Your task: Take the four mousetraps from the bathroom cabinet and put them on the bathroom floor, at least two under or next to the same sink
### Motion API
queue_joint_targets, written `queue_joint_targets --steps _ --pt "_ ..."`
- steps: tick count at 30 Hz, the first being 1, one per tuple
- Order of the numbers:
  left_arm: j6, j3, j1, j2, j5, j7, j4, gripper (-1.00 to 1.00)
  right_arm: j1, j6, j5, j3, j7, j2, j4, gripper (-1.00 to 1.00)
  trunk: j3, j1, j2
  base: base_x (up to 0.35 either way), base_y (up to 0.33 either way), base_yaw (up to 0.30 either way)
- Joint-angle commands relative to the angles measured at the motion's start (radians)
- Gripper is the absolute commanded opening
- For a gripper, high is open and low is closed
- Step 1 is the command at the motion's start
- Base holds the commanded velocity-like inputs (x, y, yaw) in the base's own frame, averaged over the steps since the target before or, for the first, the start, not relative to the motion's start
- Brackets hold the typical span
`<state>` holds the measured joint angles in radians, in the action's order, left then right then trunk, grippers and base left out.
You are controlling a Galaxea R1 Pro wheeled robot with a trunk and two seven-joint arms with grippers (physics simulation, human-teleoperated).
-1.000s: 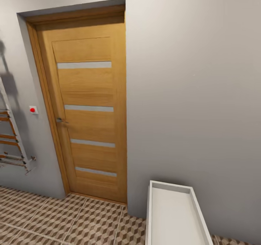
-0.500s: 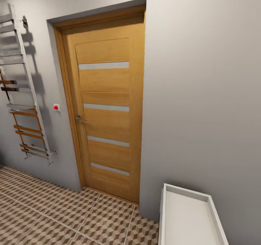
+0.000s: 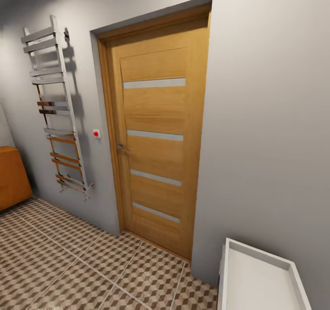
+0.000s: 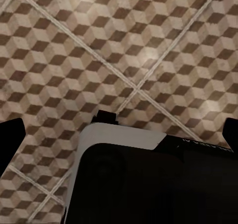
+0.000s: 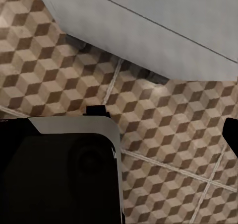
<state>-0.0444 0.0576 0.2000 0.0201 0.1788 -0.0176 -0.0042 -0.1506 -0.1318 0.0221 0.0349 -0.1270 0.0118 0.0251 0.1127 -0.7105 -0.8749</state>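
1. Far left of the head view, about 9 o'clock: a slice of the orange-brown cabinet [image 3: 11, 177] showed at the frame edge. Only a side panel was visible, with no drawers or handles. The mousetraps weren't visible, so I assumed they were inside it.
2. Next along: a chrome towel rail [image 3: 57, 108] on the grey wall [image 3: 266, 117], at 10 o'clock.
3. Small red button [image 3: 96, 133] sat between the rail and the door frame.
4. Centre, 12 o'clock: the wooden door [image 3: 156, 136] was closed, with four pale horizontal strips.
5. Lower right, 5 o'clock: a white tray-topped unit [image 3: 259, 278] stood against the wall. It wasn't the sink.
6. The bathroom floor [image 3: 68, 259] had cube-pattern tiles and ran from the cabinet across to the white unit.
7. Key relation: the cabinet lay well to the left of both arms, so my call was that the left arm was the nearer one. The base needed more turn to the left before any reach.
8. The left gripper [image 4: 119, 132] pointed down at the tiles. Its dark fingertips sat at opposite frame edges, so the jaws were spread wide with nothing held.
9. The right gripper [image 5: 163, 124] also pointed down, with tiles and the foot of a white unit [image 5: 148, 30] below it. One fingertip was clear; the other wasn't clearly seen. Spread unconfirmed, nothing visible between the fingers.
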Motion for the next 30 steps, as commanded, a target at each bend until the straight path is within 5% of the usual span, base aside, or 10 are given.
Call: queue_joint_targets --steps 1,30 --pt "-0.003 0.005 0.001 0.0 0.002 -0.001 0.001 1.0 -0.001 -0.006 0.002 0.003 -0.002 0.0 0.003 1.0 0.002 0.0 -0.001 0.0 0.0 0.278" --pt "-0.003 0.005 0.001 0.0 0.002 -0.001 0.001 1.0 -0.001 -0.005 0.002 0.003 -0.002 0.001 0.003 1.0 0.002 0.0 -0.001 0.0 0.0 0.278"
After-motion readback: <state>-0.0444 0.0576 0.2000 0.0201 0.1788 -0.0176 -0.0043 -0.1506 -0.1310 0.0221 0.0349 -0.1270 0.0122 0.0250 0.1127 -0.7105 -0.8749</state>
